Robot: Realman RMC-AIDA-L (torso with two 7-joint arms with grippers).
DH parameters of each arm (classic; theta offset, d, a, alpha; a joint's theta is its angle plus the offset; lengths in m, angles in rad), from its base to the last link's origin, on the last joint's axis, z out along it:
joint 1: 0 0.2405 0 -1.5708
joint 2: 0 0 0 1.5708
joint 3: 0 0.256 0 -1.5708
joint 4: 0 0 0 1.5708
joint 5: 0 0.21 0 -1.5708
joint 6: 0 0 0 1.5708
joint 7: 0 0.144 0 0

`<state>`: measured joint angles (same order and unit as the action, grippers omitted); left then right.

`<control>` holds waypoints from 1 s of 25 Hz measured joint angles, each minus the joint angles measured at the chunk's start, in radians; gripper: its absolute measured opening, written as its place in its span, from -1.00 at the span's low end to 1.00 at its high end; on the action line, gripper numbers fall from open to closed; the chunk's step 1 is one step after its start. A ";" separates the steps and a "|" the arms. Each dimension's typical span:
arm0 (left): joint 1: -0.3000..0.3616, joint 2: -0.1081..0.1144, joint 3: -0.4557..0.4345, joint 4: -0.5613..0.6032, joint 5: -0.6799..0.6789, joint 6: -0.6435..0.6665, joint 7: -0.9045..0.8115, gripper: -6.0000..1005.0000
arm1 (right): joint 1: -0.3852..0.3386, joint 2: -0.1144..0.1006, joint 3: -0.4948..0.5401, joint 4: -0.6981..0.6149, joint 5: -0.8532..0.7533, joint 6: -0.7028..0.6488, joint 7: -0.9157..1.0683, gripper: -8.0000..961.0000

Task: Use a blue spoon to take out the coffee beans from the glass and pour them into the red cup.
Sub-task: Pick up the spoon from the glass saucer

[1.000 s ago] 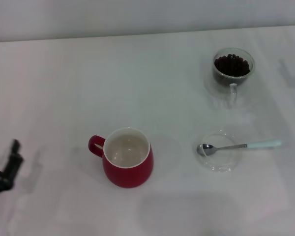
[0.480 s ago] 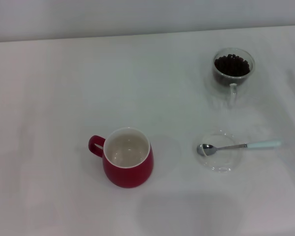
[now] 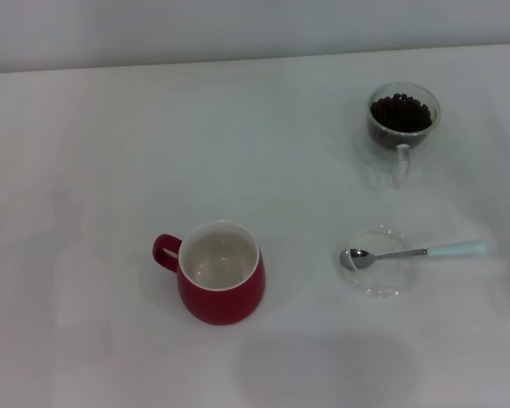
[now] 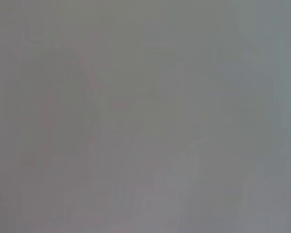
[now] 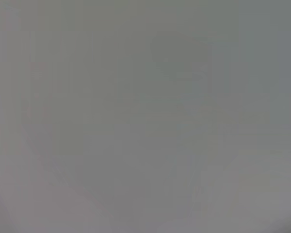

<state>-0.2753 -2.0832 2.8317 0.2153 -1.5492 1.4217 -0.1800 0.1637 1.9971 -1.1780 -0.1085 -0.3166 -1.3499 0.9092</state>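
From my head I see the blue spoon [image 3: 412, 252], bowl in the saucer [image 3: 381, 277], the glass [image 3: 403, 116] of coffee beans [image 3: 400, 111] beyond, the red cup [image 3: 222, 273] apart — neither claw shows, so whether they're released I can't tell. I'd take the pale handle squarely. Both wrists show only blank grey — no objects.

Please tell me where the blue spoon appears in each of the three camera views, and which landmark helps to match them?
Head view: the blue spoon lies at lower right, its bowl on the clear saucer, its handle pointing right, nearer than the glass.
Left wrist view: not in it; only a blank grey surface.
Right wrist view: not in it; blank grey too.
Shared landmark: none can be matched; the red cup, glass and saucer show only in the head view.
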 joint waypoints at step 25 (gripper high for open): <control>-0.015 -0.002 0.007 -0.003 0.006 -0.014 0.043 0.55 | -0.044 -0.001 -0.122 0.027 -0.057 -0.010 0.246 0.68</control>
<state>-0.2904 -2.0857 2.8387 0.2120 -1.5432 1.4079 -0.1366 0.1200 1.9957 -1.2998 -0.0816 -0.3739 -1.3597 1.1550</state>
